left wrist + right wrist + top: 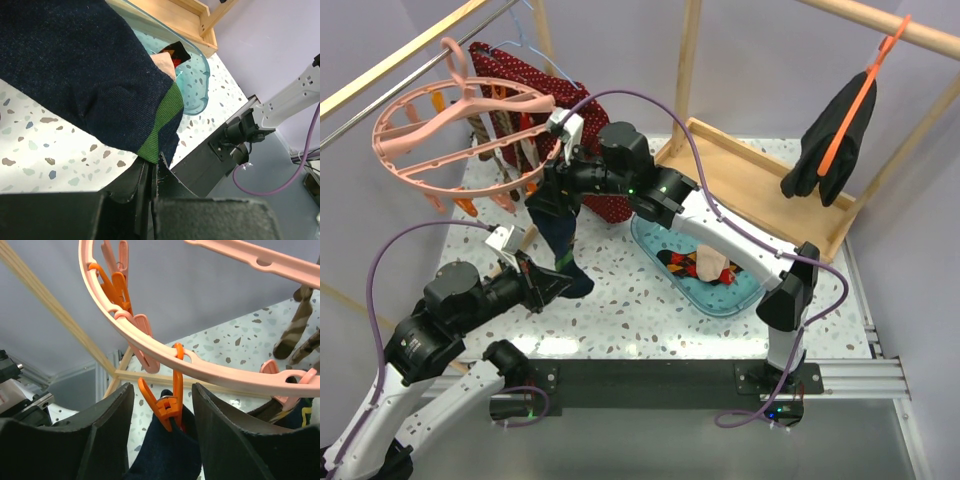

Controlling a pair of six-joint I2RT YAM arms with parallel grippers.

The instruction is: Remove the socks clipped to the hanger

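sock in play: navy sock (556,228) with a green band, hanging from the near-right edge of the hanger (470,101), its toe end down well above the table (650,310)

what's holding it: one orange clip (169,407) on the pink ring, biting the sock's top edge

right gripper (162,390): about half open, one finger on each side of that orange clip, not touching it as far as I can see

left gripper (152,170): pinched closed on the sock's lower hem, right by the green band

how it'll handle: imo super light, floppy knit with zero stiffness that stretches if you tug. Not fragile at all. The clip looks like it bites hard though, so yanking from below probably just stretches the sock or swings the whole hanger, since that only hangs by its hook

where to grab: squeeze the clip's tail ends to open it, with a low hold on the fabric so the sock comes away under control

socks on the hanger: this navy one, a second navy bit with yellow marks (304,412) just beside it, and two brown ones (300,322) on the far side. More may be hidden

socks off already: the blue tray (725,308) has a dark sock with red and orange (680,262) plus something peach-coloured. Can't tell the exact number

clips: five in the right wrist view, two orange and three pink
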